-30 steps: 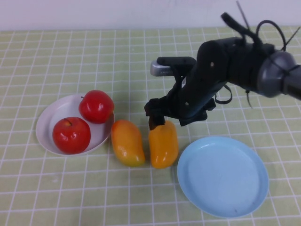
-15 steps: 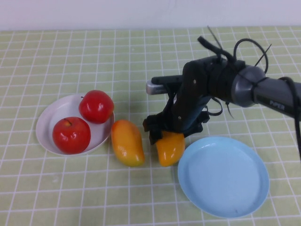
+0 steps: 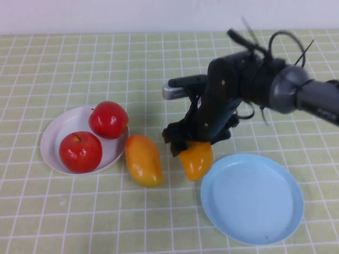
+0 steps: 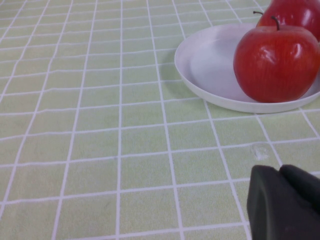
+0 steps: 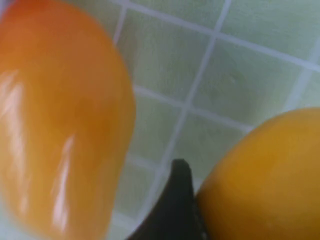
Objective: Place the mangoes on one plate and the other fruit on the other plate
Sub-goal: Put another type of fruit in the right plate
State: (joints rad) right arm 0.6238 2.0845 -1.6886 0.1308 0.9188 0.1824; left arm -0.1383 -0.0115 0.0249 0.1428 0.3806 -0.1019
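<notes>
Round light blue plate (image 3: 251, 197) nearest and bare, right gripper (image 3: 193, 144), still open, has reached one glossy orange mango (image 3: 196, 159) and tipped it up toward the rim, other mango (image 3: 143, 160) untouched beside white plate (image 3: 58, 132) holding both red apples (image 3: 108, 119), left gripper (image 4: 285, 202) closed, parked.

Right arm reaching in from the table's right edge, wrist bent down, right gripper (image 3: 193, 151) mid-table with jaws open at a mango (image 3: 196, 160), left gripper (image 4: 285, 202) low, fingers together
</notes>
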